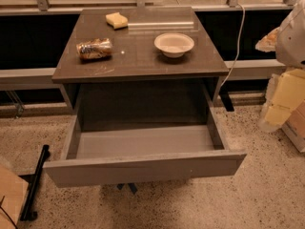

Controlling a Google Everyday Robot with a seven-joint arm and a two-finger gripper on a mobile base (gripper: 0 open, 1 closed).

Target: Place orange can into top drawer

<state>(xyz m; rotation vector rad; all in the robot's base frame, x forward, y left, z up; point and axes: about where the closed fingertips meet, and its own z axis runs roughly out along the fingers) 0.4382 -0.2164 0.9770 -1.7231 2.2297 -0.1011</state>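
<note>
We see the orange can [94, 48] on its side on the cabinet top [143, 66], left of the white bowl [174, 44], ungrasped. The top drawer [143, 168] is pulled open below, ready for the drop. The gripper is partly in frame below the white arm part [293, 32] at right, and it is open.

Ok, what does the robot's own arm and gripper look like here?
Only a slice shows at the right edge. The arm is a rounded white-grey shell. Below it, beside the open top drawer, the gripper appears as pale cream, boxy blocks. No cables or markings on them are visible.
</note>
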